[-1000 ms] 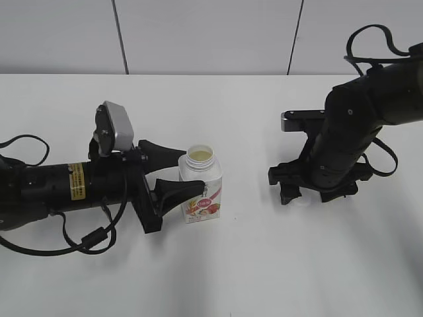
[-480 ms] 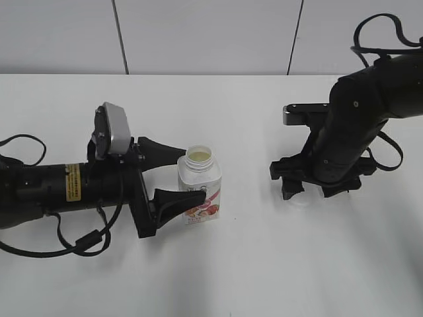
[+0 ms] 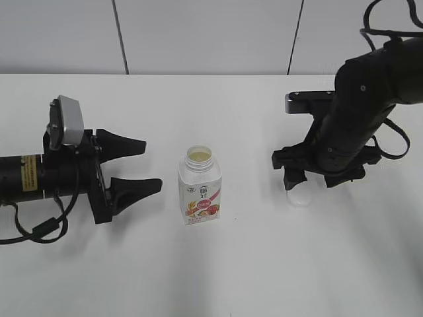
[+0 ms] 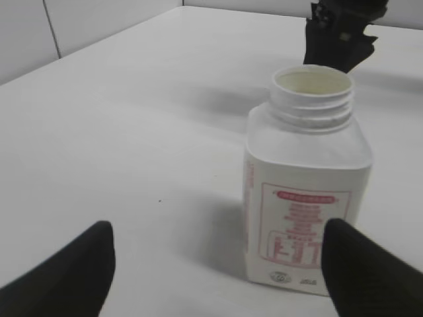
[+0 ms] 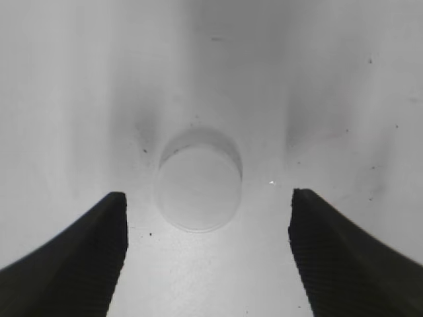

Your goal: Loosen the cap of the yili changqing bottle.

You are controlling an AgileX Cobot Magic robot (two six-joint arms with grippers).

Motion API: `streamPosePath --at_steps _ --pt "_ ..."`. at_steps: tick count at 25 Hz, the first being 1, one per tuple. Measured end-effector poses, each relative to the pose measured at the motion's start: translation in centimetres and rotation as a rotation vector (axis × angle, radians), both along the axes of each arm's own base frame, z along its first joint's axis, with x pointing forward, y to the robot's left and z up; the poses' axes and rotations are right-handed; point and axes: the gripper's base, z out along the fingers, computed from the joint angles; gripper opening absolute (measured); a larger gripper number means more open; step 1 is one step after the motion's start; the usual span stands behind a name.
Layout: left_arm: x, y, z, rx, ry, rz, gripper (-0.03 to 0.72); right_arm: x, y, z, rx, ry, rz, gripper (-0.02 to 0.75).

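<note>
The yili changqing bottle [image 3: 199, 185] stands uncapped — its cap [image 5: 198, 188] lies flat between my spread right fingers [image 5: 328, 254]. Left fingers [image 3: 135, 168] apart too. White counter [image 3: 218, 264], pale panelled wall [image 3: 198, 33].

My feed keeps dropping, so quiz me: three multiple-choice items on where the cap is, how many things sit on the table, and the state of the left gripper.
1. Where is the cap?
A. on the bottle's neck
B. on the table under the right gripper
C. in the left gripper

2. How many loose items are on the table?
A. two
B. three
C. four

3. The left gripper is:
A. shut on the bottle
B. shut on nothing
C. open, apart from the bottle

Answers:
1 B, the cap lies flat between the open right fingers.
2 A, only the yili changqing bottle and its cap.
3 C, a gap of bare table shows between its fingers and the bottle.
</note>
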Motion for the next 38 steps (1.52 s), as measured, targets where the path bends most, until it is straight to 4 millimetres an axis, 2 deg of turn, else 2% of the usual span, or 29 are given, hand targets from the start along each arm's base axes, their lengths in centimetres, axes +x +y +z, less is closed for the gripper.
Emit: streamPosePath --at_steps 4,11,16,23,27,31,38 --pt "0.6 0.8 0.6 0.022 -0.018 0.065 0.583 0.2 -0.1 1.3 -0.005 -0.042 0.019 0.596" --pt "2.7 3.1 2.4 0.219 0.005 0.413 0.583 2.1 0.5 4.7 0.003 -0.164 0.048 0.596" --pt "3.2 5.0 4.1 0.313 0.066 0.644 0.583 3.6 0.9 7.0 -0.006 -0.238 0.068 0.596" --pt "5.0 7.8 5.7 0.556 0.222 0.903 0.583 5.2 1.0 10.7 -0.062 -0.319 0.094 0.596" --pt "6.4 9.1 7.5 0.628 0.331 1.05 0.583 5.8 0.7 12.6 -0.112 -0.343 0.101 0.596" --pt "7.8 9.8 10.2 0.658 0.447 1.174 0.583 6.3 0.0 14.2 -0.15 -0.355 0.082 0.596" --pt "9.4 9.6 15.0 0.698 0.509 1.146 0.582 7.0 -2.5 16.0 -0.175 -0.305 0.082 0.596"
